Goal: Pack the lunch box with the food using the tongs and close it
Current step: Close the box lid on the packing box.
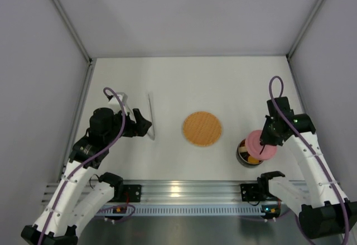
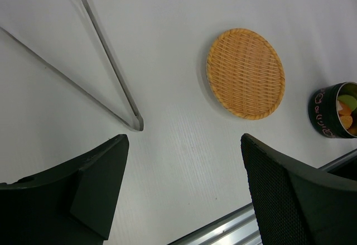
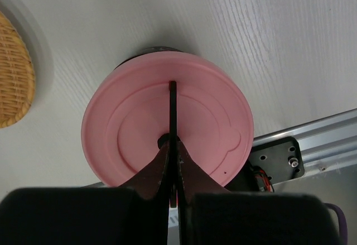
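My left gripper (image 1: 144, 126) hangs wide open, gripping nothing, just beside the joined tip of the tongs (image 2: 108, 55), which lie on the table (image 1: 184, 83). Past the woven mat (image 1: 202, 128), my right gripper (image 3: 173, 144) pinches the pink lid (image 3: 206, 111) at its centre, partly over the lunch box (image 1: 244, 154), with food (image 2: 347, 111) showing inside.

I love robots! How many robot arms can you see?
2. The left black-and-white robot arm is beside the long thin silver metal tongs; the right one's tool grips the round pink lid over the small round food container.
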